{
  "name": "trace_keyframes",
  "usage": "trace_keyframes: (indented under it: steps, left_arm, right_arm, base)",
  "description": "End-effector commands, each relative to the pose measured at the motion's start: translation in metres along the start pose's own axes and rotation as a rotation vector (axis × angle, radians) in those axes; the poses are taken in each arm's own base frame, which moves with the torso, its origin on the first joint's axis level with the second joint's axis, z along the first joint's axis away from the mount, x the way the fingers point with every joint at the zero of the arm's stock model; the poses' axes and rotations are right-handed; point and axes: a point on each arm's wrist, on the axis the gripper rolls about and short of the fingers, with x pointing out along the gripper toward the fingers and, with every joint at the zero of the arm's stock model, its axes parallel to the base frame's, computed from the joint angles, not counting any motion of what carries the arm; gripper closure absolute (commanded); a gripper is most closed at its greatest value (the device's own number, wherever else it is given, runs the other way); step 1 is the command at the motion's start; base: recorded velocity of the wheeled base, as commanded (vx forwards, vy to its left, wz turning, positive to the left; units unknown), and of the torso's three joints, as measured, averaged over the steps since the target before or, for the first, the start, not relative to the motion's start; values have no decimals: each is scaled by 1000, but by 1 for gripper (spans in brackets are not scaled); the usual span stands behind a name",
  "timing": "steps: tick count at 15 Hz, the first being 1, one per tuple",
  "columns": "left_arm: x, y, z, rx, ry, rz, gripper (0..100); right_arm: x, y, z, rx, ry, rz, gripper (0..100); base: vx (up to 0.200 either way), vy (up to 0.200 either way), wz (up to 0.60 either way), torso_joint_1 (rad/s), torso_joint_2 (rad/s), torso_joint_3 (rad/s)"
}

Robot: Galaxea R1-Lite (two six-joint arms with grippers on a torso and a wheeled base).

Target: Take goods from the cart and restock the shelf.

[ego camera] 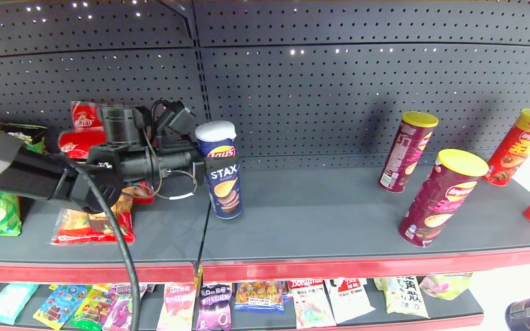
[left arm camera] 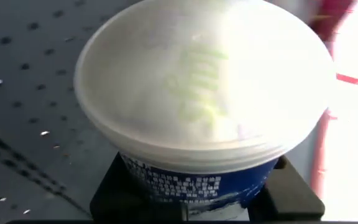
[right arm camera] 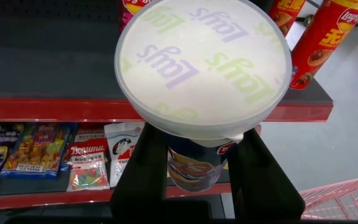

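Head view: your left pincer point(ego camera: 221, 162) clamps the blue cardboard crisp tube with white plastic lid point(ego camera: 224, 193), upright on the grey metal shelf point(ego camera: 320, 216). Left wrist view: jaws straddle its body below the lid. Right wrist view: your right pincer point(right arm camera: 201, 169) grips a second blue tube point(right arm camera: 204, 68), short of the shelf. Likely light, stiff, slick: hold mid-body, gently.

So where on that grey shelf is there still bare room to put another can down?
The widest bare stretch of shelf lies between the blue can in the left gripper and the maroon cans. The left end is crowded with snack bags; the right end holds red cans.
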Motion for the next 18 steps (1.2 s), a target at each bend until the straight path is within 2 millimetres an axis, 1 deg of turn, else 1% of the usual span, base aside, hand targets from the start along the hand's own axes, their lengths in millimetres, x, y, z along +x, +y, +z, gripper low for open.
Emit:
trace_keyframes:
  steps: [1,3,6,7,8,9,12,13,15,18]
  left_arm:
    - [-22,-20,11,29,-14,-28,100]
    - [-26,-24,3,87,-28,-62,100]
    - [-33,-35,-8,93,-48,-123,100]
    - [-33,-38,-16,83,-40,-129,100]
    - [-31,-37,-21,78,-34,-133,100]
    - [-29,-37,-22,78,-36,-136,100]
    - [-15,-28,-41,105,-67,-148,100]
    - [-11,-28,-43,117,-82,-168,100]
    - [-5,-39,-41,76,-90,-214,100]
    - [-4,-43,-42,60,-84,-214,100]
  right_arm:
    - [0,0,0,-1,1,0,100]
    - [0,0,1,0,-2,0,100]
    - [0,0,2,0,-5,0,100]
    - [0,0,3,1,-6,-1,100]
    - [0,0,3,1,-8,-1,100]
    - [0,-1,3,1,-7,-2,100]
    - [-1,-1,3,0,-8,-12,100]
    - [0,-1,3,0,-8,-12,100]
    - [-1,-1,3,0,-9,-13,100]
    - [0,-1,2,-1,-4,-13,100]
  base:
    - [0,0,0,0,0,0]
    - [0,0,0,0,0,0]
    - [0,0,0,0,0,0]
    - [0,0,0,0,0,0]
    - [0,0,0,0,0,0]
    - [0,0,0,0,0,0]
    - [0,0,0,0,0,0]
    - [0,0,0,0,0,0]
    - [0,0,0,0,0,0]
    - [0,0,0,0,0,0]
